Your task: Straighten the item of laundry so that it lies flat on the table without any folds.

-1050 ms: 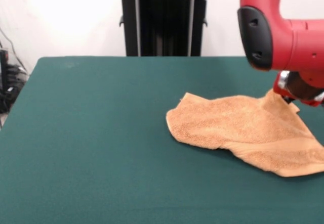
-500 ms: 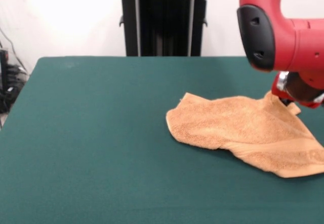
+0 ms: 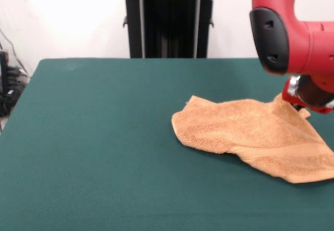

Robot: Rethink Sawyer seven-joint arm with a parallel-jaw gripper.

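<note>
The item of laundry (image 3: 255, 134), an orange-tan terry towel, lies rumpled on the right part of the green table (image 3: 104, 137). A flat woven band runs along its near right edge, and the left side bulges in a soft fold. Its far right corner is drawn up into a peak that meets my gripper (image 3: 297, 106). The gripper sits under the red wrist, mostly hidden by it, and is shut on that corner. The towel's right end reaches the picture's right edge.
The red arm's bulky elbow (image 3: 276, 33) hangs over the table's far right. A black pedestal (image 3: 169, 20) stands behind the far edge. Cables and dark gear (image 3: 8, 85) sit off the table's left side.
The arm has shifted slightly to the right. The towel's raised corner stays with the gripper, and the rest of the towel has barely moved.
</note>
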